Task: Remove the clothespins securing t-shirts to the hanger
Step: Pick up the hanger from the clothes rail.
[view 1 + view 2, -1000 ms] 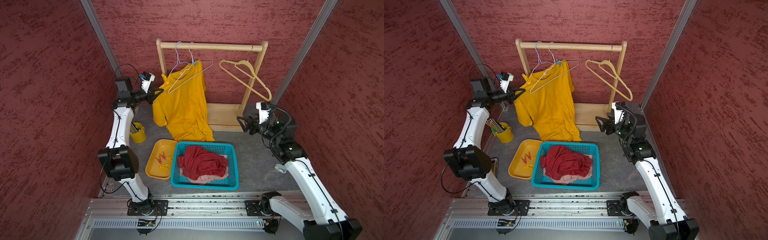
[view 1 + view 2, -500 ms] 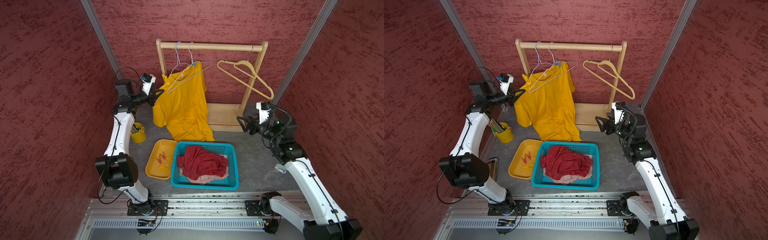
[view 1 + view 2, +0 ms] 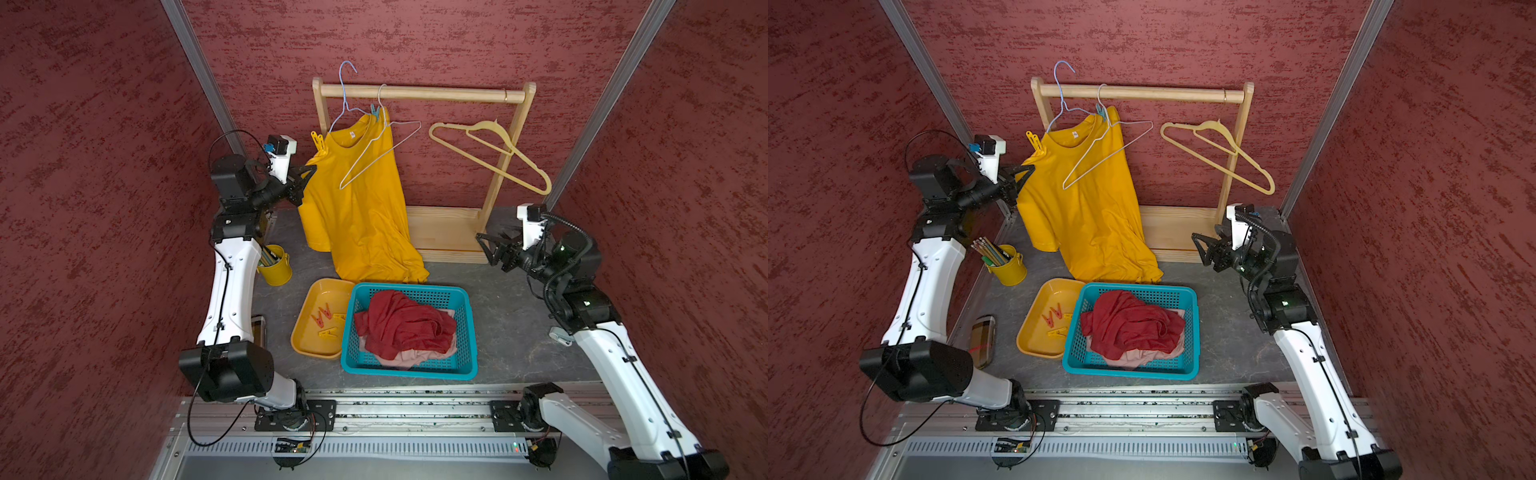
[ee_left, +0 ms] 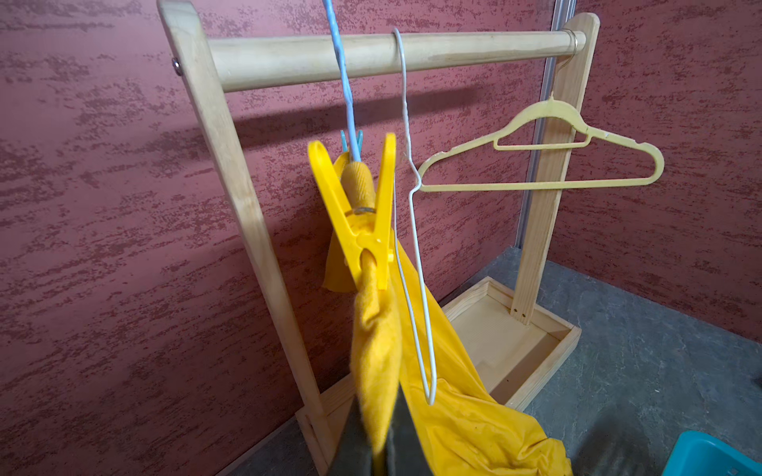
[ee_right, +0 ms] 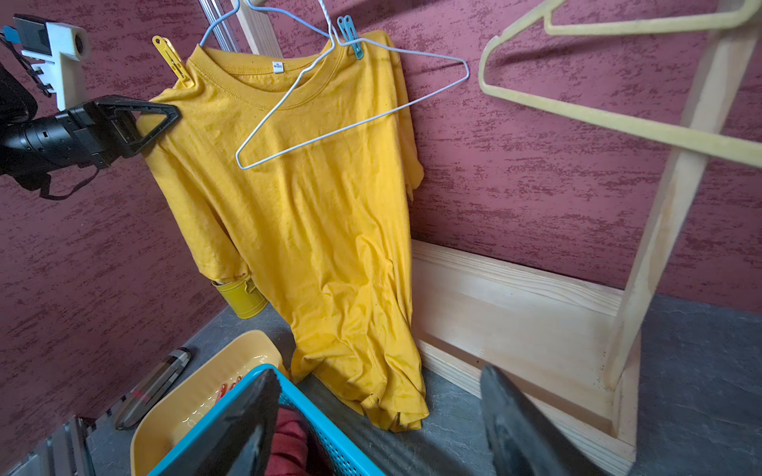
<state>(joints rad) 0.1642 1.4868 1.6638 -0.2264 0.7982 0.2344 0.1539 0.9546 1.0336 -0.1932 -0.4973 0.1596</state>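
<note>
Top views both give you the wooden rack point(image 3: 436, 94) against the back wall. The mustard yellow t-shirt point(image 3: 361, 216) is on a blue wire hanger point(image 3: 344, 97) lifted off the rail by your left gripper, its hem reaching the floor just behind the teal basket point(image 3: 468, 332). A white wire hanger point(image 3: 384, 151) lies tilted across the shirt's chest.

Inside the basket you see the dark red t-shirt point(image 3: 405, 324) crumpled on top of the pale pink t-shirt point(image 3: 399, 358), of which only an edge shows. Touching the basket's side sits the yellow tray point(image 3: 309, 349).

Your left gripper point(image 3: 311, 170) is clenched on the yellow shirt's shoulder fabric; the left wrist view shows the cloth pinched between its fingers. Your right gripper point(image 3: 492, 248) hangs near the rack's base with its fingers spread wide, holding nothing.

Two clothespins grip the shirt. You have a yellow clothespin point(image 4: 363, 222) clamped on the bunched shoulder just above the left gripper, legs splayed upward, and a light blue clothespin point(image 5: 350, 37) at the collar's far side, by the hanger necks. A few loose pegs point(image 3: 318, 320), red-pink and yellow, lie in the tray.
</note>
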